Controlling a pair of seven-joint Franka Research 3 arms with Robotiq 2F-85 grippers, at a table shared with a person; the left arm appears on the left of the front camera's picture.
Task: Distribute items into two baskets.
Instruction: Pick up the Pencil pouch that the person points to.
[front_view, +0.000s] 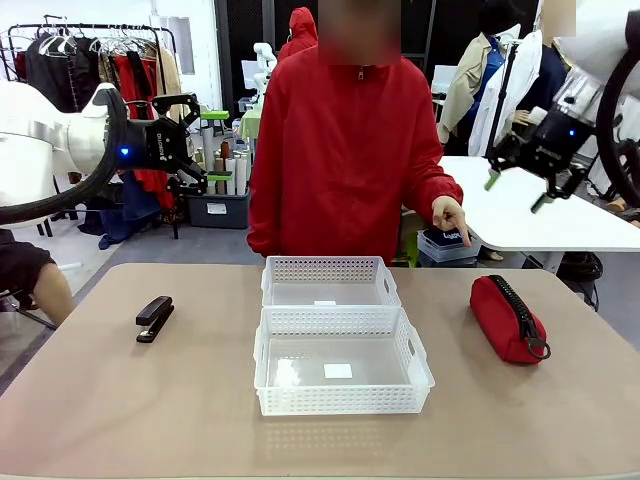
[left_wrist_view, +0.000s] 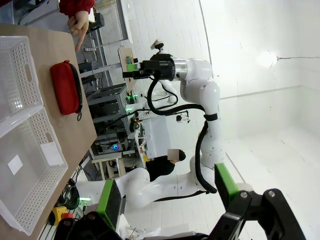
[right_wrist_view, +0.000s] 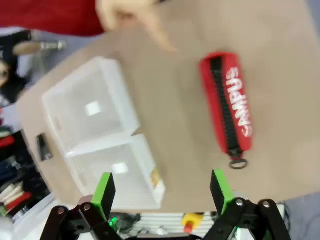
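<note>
Just two baskets (front_view: 340, 398), one pouch (front_view: 505, 318), stapler (front_view: 155, 318)

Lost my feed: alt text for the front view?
Centred, a small white basket behind a large basket; black stapler left of them, red pouch right. Above, left gripper and right gripper hover open; a person's hand points downward.

At the centre of the table (front_view: 150, 400) we find the far basket (front_view: 330, 270) directly behind the near basket (front_view: 340, 400), walls touching. We locate the stapler (front_view: 154, 318) to their left and the pouch (front_view: 508, 318) to their right, each lying on the table apart from them.
</note>
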